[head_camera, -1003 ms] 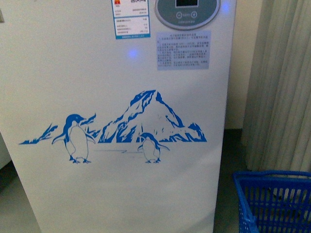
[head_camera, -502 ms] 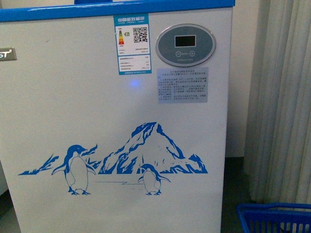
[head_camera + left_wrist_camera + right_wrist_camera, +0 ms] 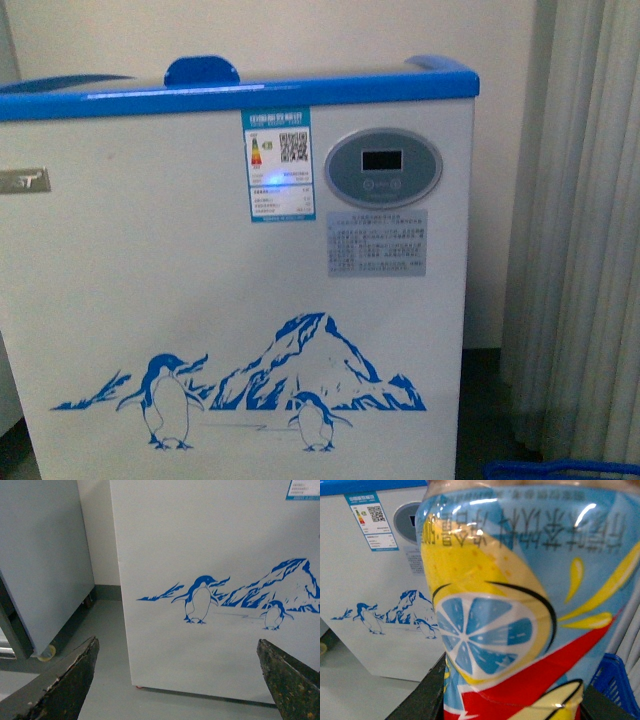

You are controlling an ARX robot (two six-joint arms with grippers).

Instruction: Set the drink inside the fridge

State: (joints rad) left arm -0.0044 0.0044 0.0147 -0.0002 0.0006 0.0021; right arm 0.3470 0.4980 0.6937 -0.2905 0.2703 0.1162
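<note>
The fridge (image 3: 180, 280) fills the front view: white front, blue rim (image 3: 300, 92), penguin-and-mountain picture and oval grey display (image 3: 383, 167). It also shows in the left wrist view (image 3: 210, 555) and the right wrist view (image 3: 365, 595). My right gripper (image 3: 507, 700) is shut on the drink (image 3: 520, 590), whose blue-and-yellow label with a citrus slice and red band fills that view; its cap is out of view. My left gripper (image 3: 185, 680) is open and empty, low in front of the fridge's lower left corner. Neither arm shows in the front view.
A tall plain grey cabinet (image 3: 40, 565) on castors stands left of the fridge, with grey floor (image 3: 100, 645) between them. A blue basket (image 3: 615, 680) sits on the floor at the fridge's right; its rim shows in the front view (image 3: 560, 468). Pale curtains (image 3: 585, 230) hang at right.
The front view has risen: the fridge's blue rim and lid handle have come into sight, the penguin picture has dropped lower in the frame, and the blue basket has nearly left the bottom.
</note>
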